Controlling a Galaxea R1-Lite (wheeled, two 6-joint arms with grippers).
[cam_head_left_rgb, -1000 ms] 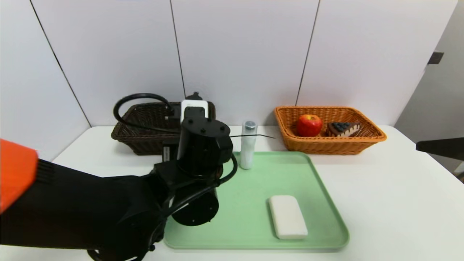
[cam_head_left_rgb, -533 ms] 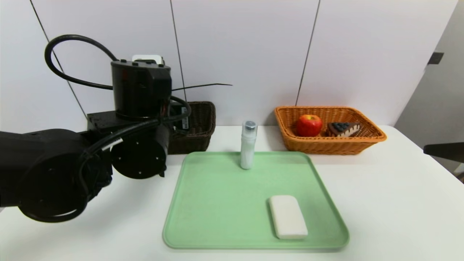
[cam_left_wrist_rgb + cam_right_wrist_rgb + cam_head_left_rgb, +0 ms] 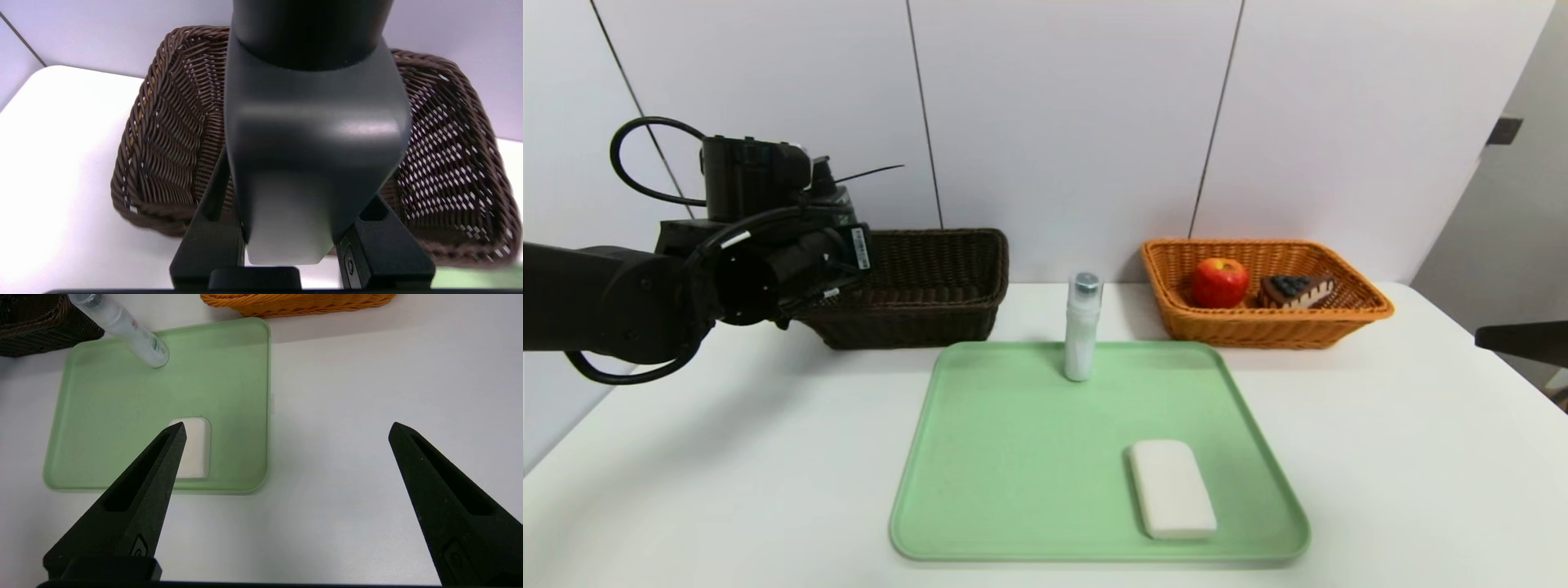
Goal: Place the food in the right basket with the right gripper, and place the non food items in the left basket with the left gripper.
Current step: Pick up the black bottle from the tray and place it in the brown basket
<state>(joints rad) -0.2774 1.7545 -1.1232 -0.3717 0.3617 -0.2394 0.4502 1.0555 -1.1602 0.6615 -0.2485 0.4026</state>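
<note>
Above the left basket (image 3: 915, 328), the left gripper (image 3: 300, 175) clamps a dark container (image 3: 316, 110); best centre it, lower it within the rim, then release gently; the right gripper (image 3: 287, 430) waits at right, wide open, holding nothing.

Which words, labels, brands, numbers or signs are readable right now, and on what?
None can be quoted with certainty.
Bottle: reddish and green print on its side, too small to read.
Left arm: pale sticker with barcode-like marks near the wrist, too small; the other pale tags along it are unreadable too.
White block: no text visible.
Apple, cake slice, green tray: no text visible.
</note>
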